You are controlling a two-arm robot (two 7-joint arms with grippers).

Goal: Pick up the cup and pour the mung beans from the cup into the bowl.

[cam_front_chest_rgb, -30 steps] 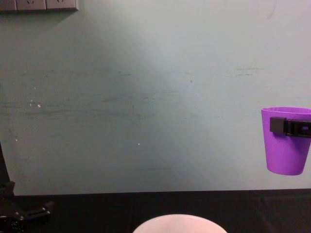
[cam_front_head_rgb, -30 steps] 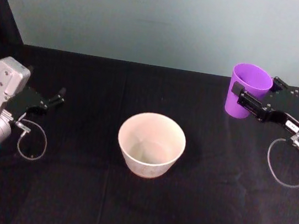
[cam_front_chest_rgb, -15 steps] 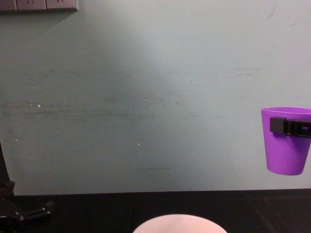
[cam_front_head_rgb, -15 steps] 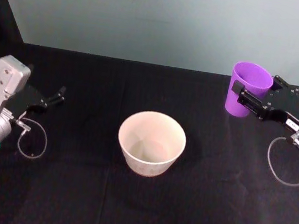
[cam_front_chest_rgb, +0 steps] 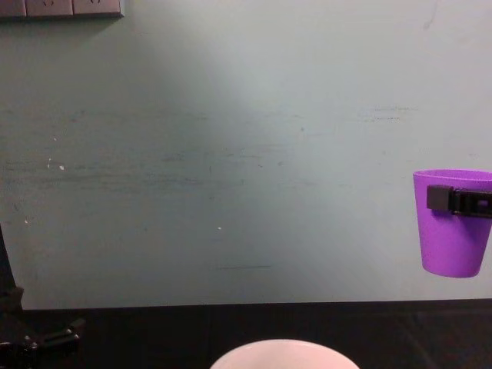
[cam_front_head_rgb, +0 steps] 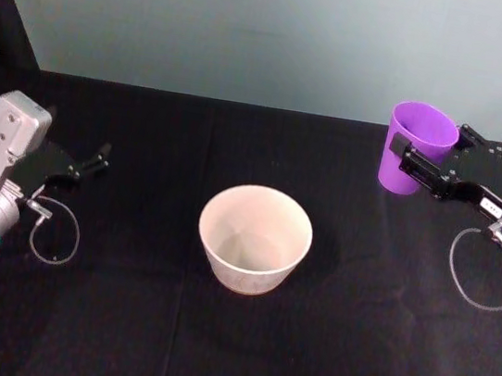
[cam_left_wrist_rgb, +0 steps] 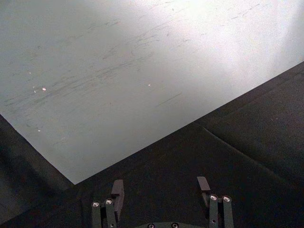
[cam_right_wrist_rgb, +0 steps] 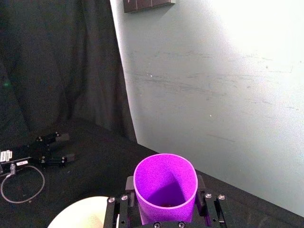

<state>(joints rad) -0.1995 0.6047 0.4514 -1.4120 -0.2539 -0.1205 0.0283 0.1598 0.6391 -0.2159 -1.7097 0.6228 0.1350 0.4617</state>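
Above the bench's far right corner, cup [cam_front_head_rgb: 425, 128]: lifted clear of the bench [cam_front_head_rgb: 209, 351], upright and mouth up. In the chest view its base hangs free above the black surface.
Cup's inside: the right wrist view looks down into it, but the bottom is too dim to tell beans from shadow.
Right gripper [cam_front_head_rgb: 428, 146]: clamped on the cup, one finger on each side just under the rim. The arm reaches in from the right edge.
Change: next to none. Over the last second the cup has shifted only a hair up the head view. In the chest view its height and tilt match the earlier pictures.
Meaning: the pick-up looks done and the grasp looks steady. The carry has hardly begun, and with no tilt nothing is poured yet.
Bowl [cam_front_head_rgb: 243, 276]: stands mid-bench, well apart from the cup, to its left and closer to the near edge. Its inside looks bare.
Next move: the cup likely has to travel left and toward the near edge until its lip is over the bowl, then tip. The bowl's width should leave a generous margin.
Left gripper [cam_front_head_rgb: 96, 162]: parked near the left edge, fingers apart, holding nothing.
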